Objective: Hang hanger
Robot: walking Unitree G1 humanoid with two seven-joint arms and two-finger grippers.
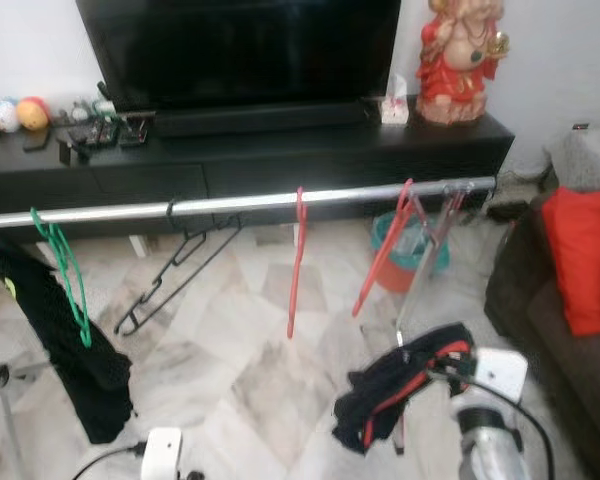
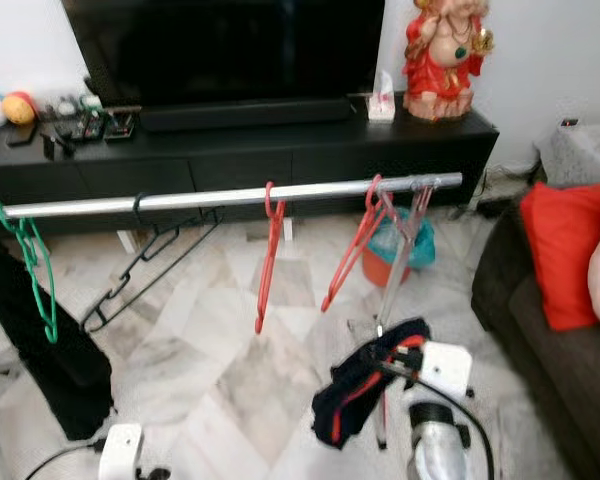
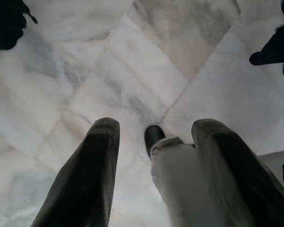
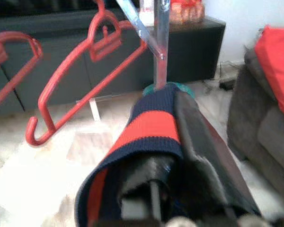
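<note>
A silver rail [image 1: 240, 203] runs across in front of me. On it hang a green hanger [image 1: 68, 270], a black hanger [image 1: 175, 265], a red hanger [image 1: 296, 265] and, near the right end, another red hanger [image 1: 385, 250]. My right gripper [image 1: 420, 380] is below the rail's right end, shut on a navy and red striped garment [image 1: 400, 390] that drapes over one finger, with the other outside it. The right wrist view has the garment [image 4: 151, 127] in front of the rack's upright post. My left gripper [image 3: 156, 125] hangs low over the marble floor, open and holding nothing.
A black garment [image 1: 70, 350] hangs from the rail's left end. The rack's upright post [image 1: 425, 270] stands by a teal and orange bucket [image 1: 400, 255]. Behind are a black TV cabinet [image 1: 280, 150] and a red statue [image 1: 462, 60]. A dark sofa with a red cushion [image 1: 580, 250] is on the right.
</note>
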